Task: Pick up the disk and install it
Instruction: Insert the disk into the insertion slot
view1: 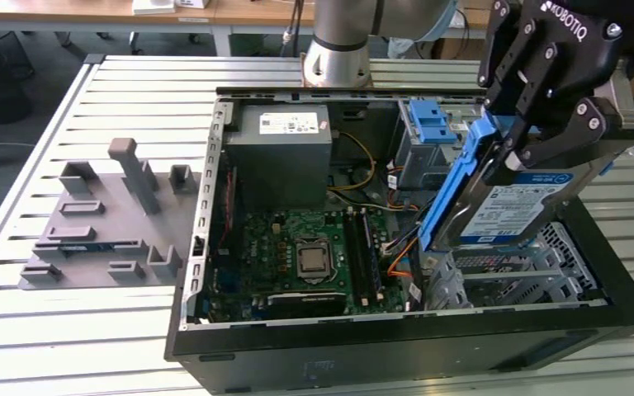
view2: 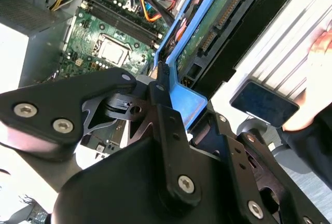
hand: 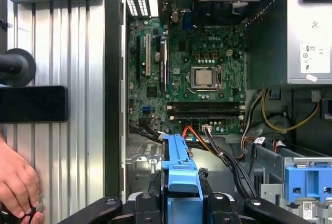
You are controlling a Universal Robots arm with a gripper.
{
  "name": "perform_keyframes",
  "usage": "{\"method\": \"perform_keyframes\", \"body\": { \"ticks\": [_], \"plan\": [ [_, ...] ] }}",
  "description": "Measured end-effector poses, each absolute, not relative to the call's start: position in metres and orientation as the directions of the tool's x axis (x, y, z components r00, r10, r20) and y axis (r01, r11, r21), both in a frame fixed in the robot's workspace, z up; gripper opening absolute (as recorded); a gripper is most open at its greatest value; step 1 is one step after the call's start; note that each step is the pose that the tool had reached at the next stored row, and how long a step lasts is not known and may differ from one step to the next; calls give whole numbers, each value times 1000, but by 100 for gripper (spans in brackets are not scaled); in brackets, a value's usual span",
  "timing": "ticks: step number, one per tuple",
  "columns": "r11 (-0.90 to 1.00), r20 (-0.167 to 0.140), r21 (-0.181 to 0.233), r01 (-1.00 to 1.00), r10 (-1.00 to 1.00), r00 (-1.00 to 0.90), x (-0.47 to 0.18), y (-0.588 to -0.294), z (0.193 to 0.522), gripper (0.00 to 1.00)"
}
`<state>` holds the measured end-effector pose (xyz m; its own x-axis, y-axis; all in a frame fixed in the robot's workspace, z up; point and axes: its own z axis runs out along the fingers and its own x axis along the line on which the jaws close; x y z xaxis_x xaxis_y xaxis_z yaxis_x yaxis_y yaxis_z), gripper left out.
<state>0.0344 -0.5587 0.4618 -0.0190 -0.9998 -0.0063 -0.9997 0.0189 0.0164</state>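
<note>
The disk (view1: 521, 206), a silver drive with a white-and-blue label in a blue plastic bracket (view1: 455, 186), hangs tilted on edge above the drive bay at the exterior view's right of the open computer case (view1: 405, 351). In the first wrist view the bracket (hand: 179, 169) sits directly between the finger links, above the case interior. The gripper (view1: 537, 136) is pinched on the upper part of the disk, its black fingers (view1: 565, 136) pressed against the bracket from both sides.

Inside the case lie the green motherboard (view1: 300, 252), the grey power supply box (view1: 284, 148) and a grey drive cage with a blue latch (view1: 432, 124). The case rests on a slatted aluminium table (view1: 75, 330). A grey fixture plate (view1: 102, 219) with upright blocks sits on the table at the exterior view's left. A person's hand (hand: 18, 182) rests on the table beside a black phone (hand: 33, 103).
</note>
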Motion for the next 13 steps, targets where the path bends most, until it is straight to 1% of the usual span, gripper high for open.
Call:
{"method": "perform_keyframes", "body": {
  "ticks": [13],
  "plan": [
    [19, -6, 14, -1000, -1000, -19, 50, -563, 454, 36]
  ]
}}
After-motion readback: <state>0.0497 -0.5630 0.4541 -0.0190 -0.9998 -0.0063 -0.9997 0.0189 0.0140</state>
